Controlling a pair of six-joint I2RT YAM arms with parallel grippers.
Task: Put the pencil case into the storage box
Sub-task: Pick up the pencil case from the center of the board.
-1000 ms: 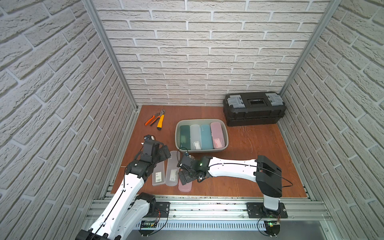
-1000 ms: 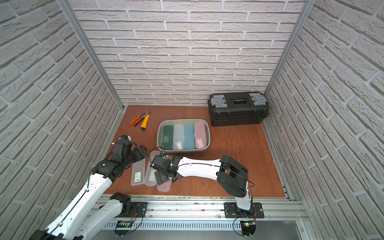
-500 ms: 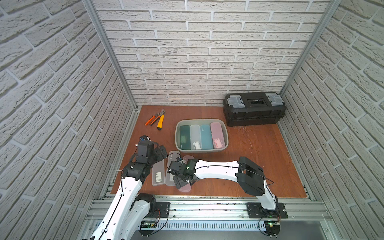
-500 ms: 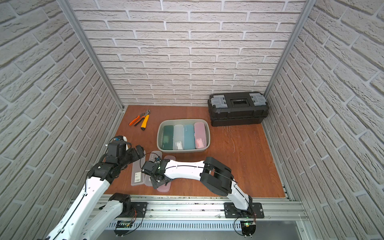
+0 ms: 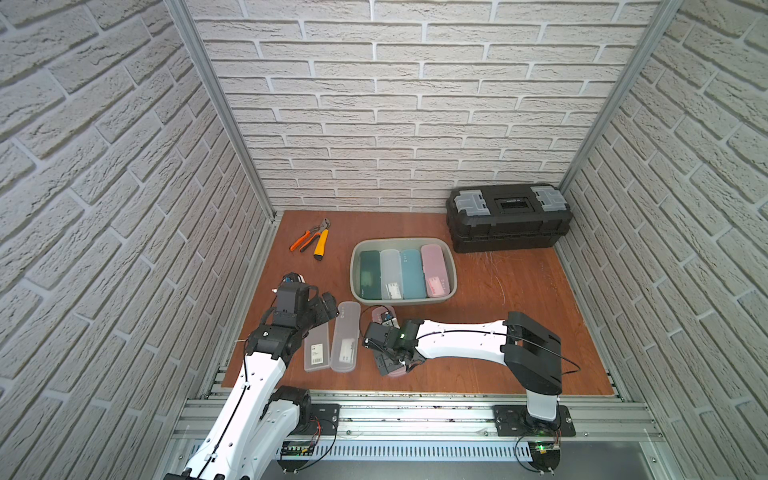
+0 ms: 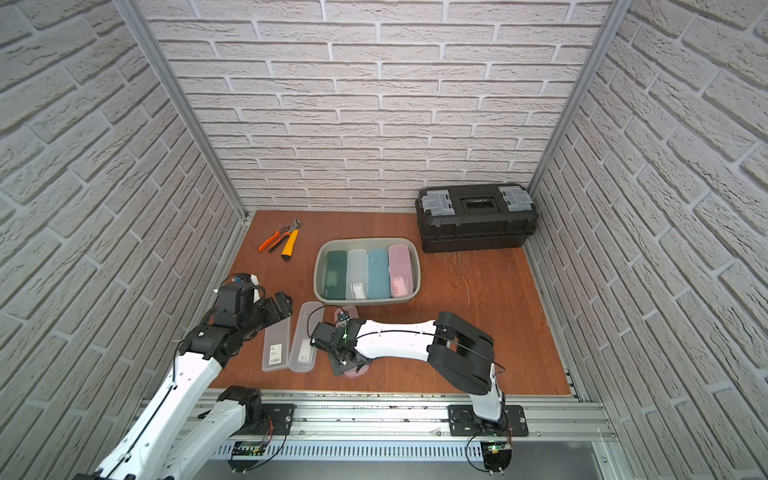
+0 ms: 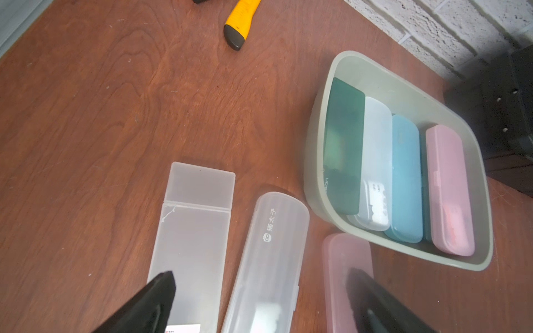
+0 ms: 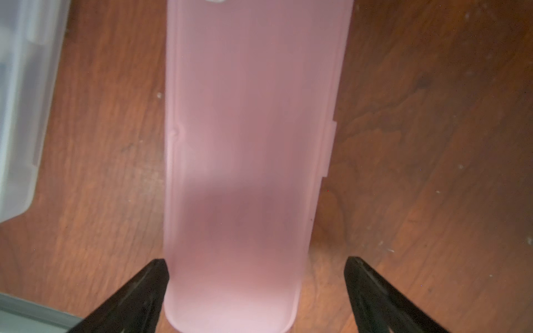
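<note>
The storage box [image 5: 402, 241], a grey-green tub, holds several pencil cases side by side: dark green, clear, blue and pink. Three more cases lie in front of it: a clear flat one [image 5: 316, 349], a clear rounded one [image 5: 345, 336] and a pink one [image 8: 248, 144]. My right gripper [image 8: 256, 263] is open, low over the pink case's near end, with a finger on each side; one finger is close to the case's edge and the other stands apart. My left gripper [image 7: 261, 272] is open above the clear rounded case [image 7: 271, 259], holding nothing. In both top views the right wrist hides most of the pink case.
A black toolbox [image 5: 509, 218] with grey latches stands at the back right corner. Orange-handled pliers [image 5: 305, 239] and a yellow-handled tool [image 5: 321, 245] lie at the back left. Brick walls close three sides, and a metal rail [image 5: 415, 409] runs along the front.
The right gripper shifted a little left, partly over the clear rounded case, half a second ago and has come back over the pink case. The left arm has barely shifted. Both grippers stay open.
</note>
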